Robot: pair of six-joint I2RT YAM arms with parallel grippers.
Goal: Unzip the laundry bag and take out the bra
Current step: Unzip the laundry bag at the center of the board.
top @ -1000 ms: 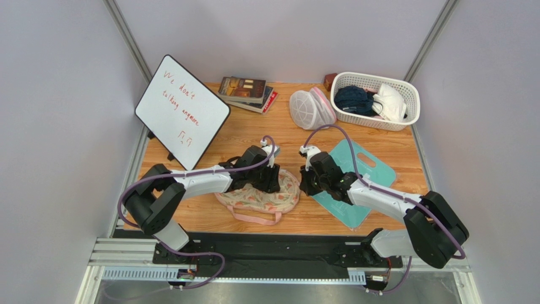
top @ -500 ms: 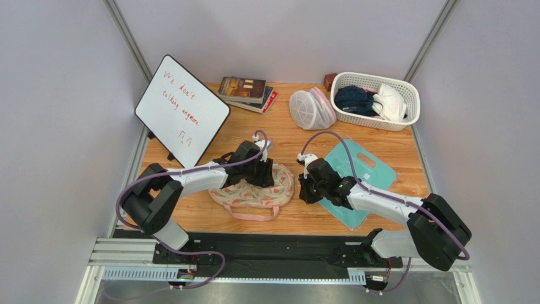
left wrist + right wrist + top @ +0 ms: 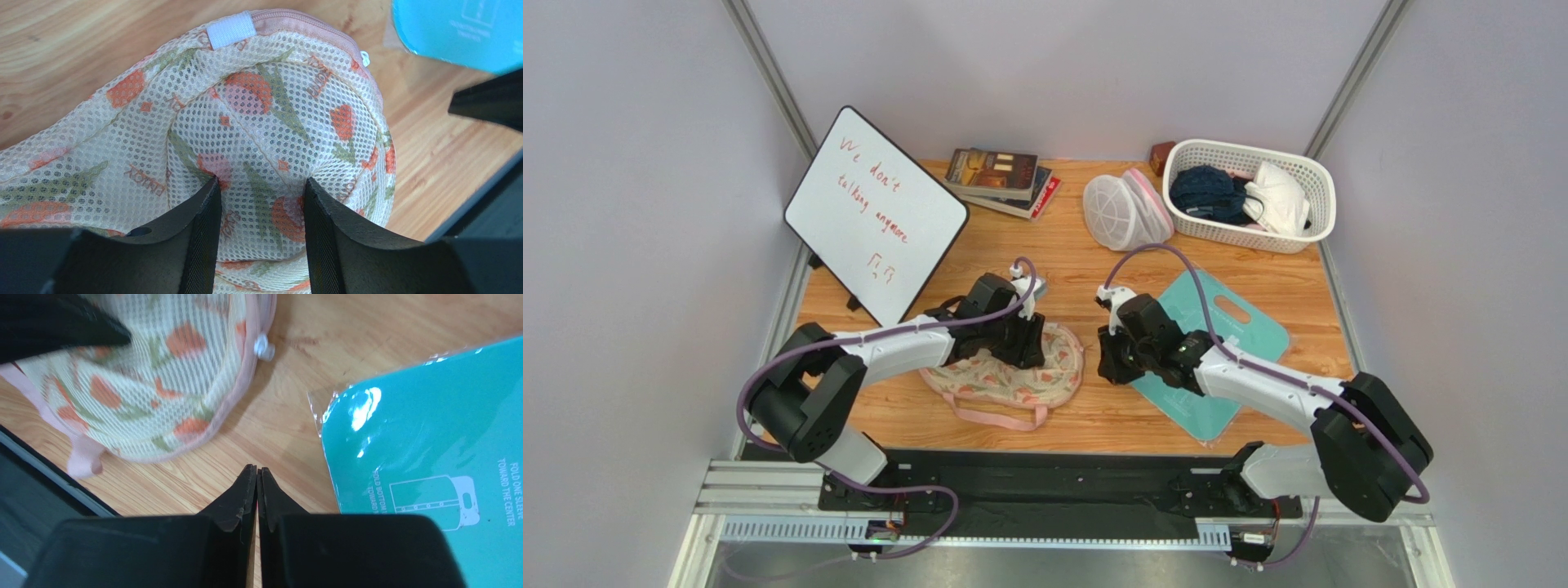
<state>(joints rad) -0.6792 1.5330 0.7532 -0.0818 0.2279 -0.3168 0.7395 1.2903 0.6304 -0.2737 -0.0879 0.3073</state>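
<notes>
Laundry bag (image 3: 999,382) lies on table (image 3: 1308,288), near the front edge. Left gripper (image 3: 261,184) pinches a bulge of its mesh. Right gripper (image 3: 256,473) is clenched and empty, just beside the bag.

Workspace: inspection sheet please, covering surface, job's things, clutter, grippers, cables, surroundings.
Surface: wooden table, no spills seen.
Job's things: laundry bag lying near the front edge, zipper looks closed; bra not visible.
Clutter: whiteboard, books, white mesh bag, basket of clothes, teal board.
Grippers: left gripper closed on a fold of the laundry bag; right gripper shut, empty, beside it.
Cables: purple cables along both arms, nothing snagged.
Surroundings: grey walls.
</notes>
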